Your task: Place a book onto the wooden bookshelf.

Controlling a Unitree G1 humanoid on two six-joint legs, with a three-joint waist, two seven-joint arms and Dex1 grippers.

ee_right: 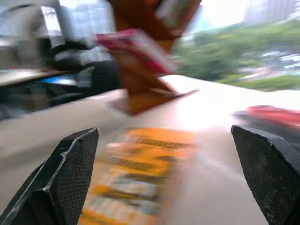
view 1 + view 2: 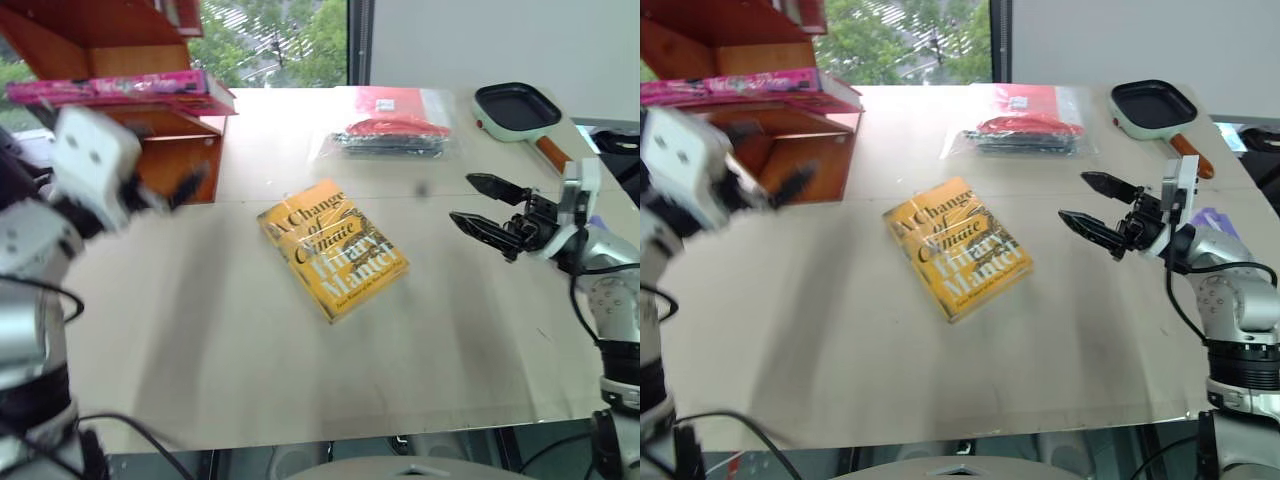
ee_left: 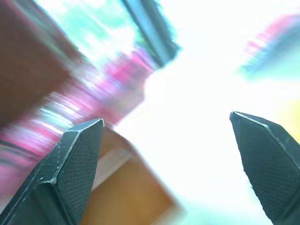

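Silver-grey jointed arms with black cables, a white boxy wrist housing, black pointed mesh-textured fingers (image 1: 70, 183).

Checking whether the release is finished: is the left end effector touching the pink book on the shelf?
Apart. In the right eye view the left end effector hangs open below the pink book, which lies on the wooden bookshelf, with shelf board visible between them.

Pink book (image 2: 120, 88) lies flat on wooden bookshelf (image 2: 130, 45).

A yellow book (image 2: 333, 248) lies mid-table (image 2: 200, 340), beyond it a plastic bag (image 2: 390, 130) and pan (image 2: 518, 110).
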